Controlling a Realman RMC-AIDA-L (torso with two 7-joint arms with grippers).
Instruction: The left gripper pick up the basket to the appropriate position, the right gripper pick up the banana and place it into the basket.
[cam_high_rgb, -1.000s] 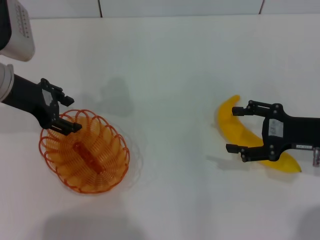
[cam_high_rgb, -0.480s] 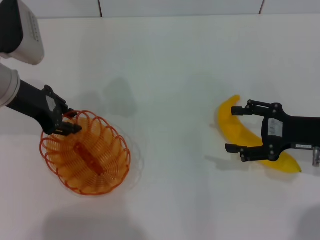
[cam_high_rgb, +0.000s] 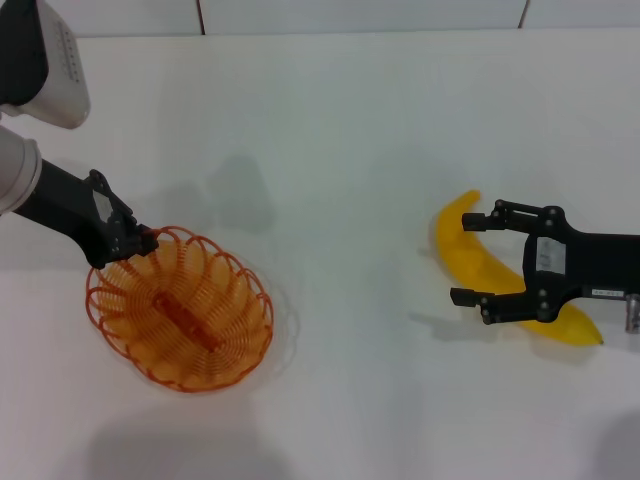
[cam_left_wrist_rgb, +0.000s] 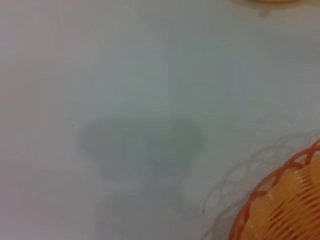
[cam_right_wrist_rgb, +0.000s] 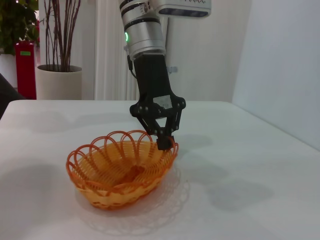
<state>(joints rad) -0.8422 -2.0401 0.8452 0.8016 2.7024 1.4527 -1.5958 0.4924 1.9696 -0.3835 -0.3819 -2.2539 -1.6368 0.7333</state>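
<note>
Spanning white: table (cam_high_rgb: 350, 120), wall (cam_right_wrist_rgb: 280, 60)

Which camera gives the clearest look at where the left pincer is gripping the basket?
The right wrist view: it shows the left pincer from the side, closed on the basket rim. The head view shows the same grip from above, less clearly. The left wrist view shows only a piece of basket, no pincer.

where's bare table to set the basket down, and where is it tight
The widest bare patch of table lies between the basket and the banana; the far strip toward the wall is also free. It is tight at the basket's rim, where the left pincer is shut on it, and around the banana, which the open right pincer hovers above.
</note>
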